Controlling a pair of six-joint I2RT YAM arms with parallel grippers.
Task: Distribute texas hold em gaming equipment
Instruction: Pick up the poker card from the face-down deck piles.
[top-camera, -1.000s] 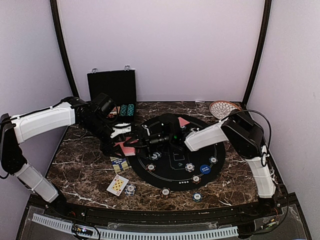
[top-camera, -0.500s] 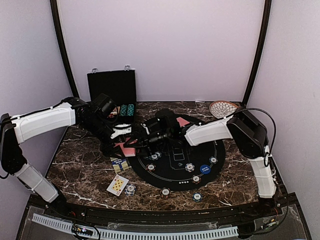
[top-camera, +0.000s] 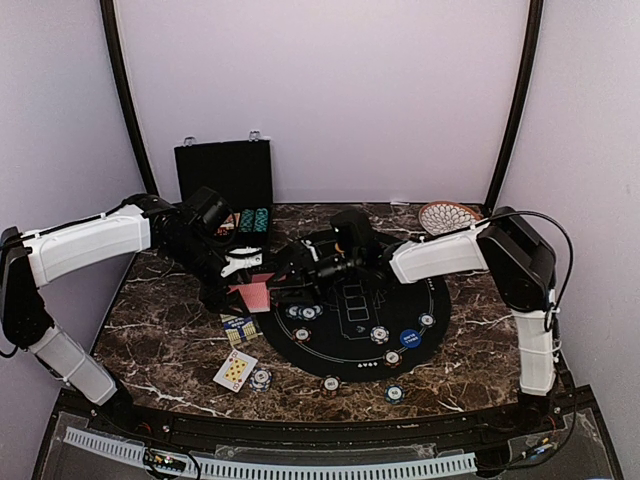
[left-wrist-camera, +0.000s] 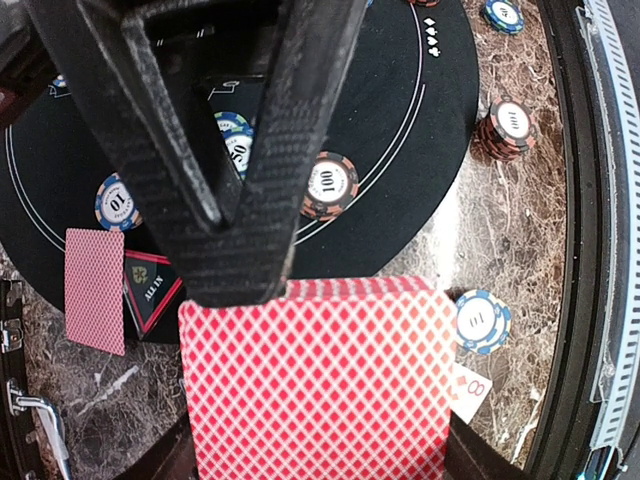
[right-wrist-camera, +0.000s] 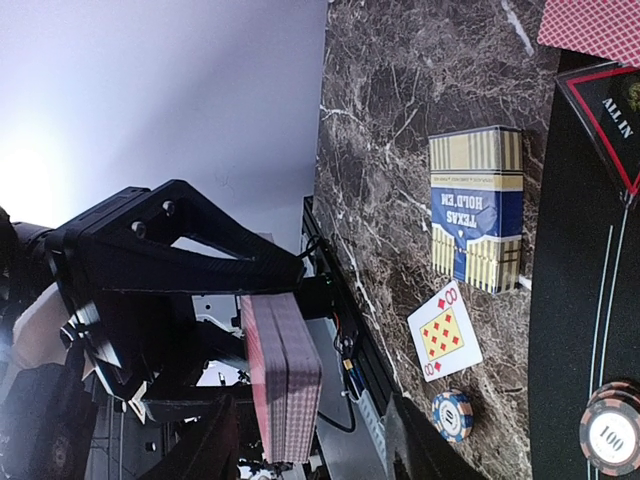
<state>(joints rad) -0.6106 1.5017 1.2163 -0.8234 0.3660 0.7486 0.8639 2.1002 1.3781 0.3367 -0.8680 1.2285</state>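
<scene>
A deck of red-backed playing cards (left-wrist-camera: 315, 385) is clamped in my left gripper (left-wrist-camera: 318, 440), held above the marble table left of the black mat (top-camera: 400, 350). My right gripper (right-wrist-camera: 310, 450) is open and straddles the deck (right-wrist-camera: 280, 375), which lies against one finger with a gap to the other. From the left wrist view the right gripper's black fingers (left-wrist-camera: 230, 150) loom just past the deck. An eight of diamonds (right-wrist-camera: 445, 332) lies face up beside a blue chip (right-wrist-camera: 452, 415). Several striped chips (left-wrist-camera: 330, 183) and a blue button disc (top-camera: 410, 338) sit on the mat.
A Texas Hold'em card box (right-wrist-camera: 478, 208) lies on the marble near the mat. A face-down card (left-wrist-camera: 95, 288) rests beside a triangular all-in marker (left-wrist-camera: 150, 290). The open black chip case (top-camera: 223, 172) stands at the back left, and a patterned plate (top-camera: 445, 216) at the back right.
My right arm has swung its wrist toward the far side and its elbow rightward, while its fingers stay at the deck. The left arm and deck have not moved.
</scene>
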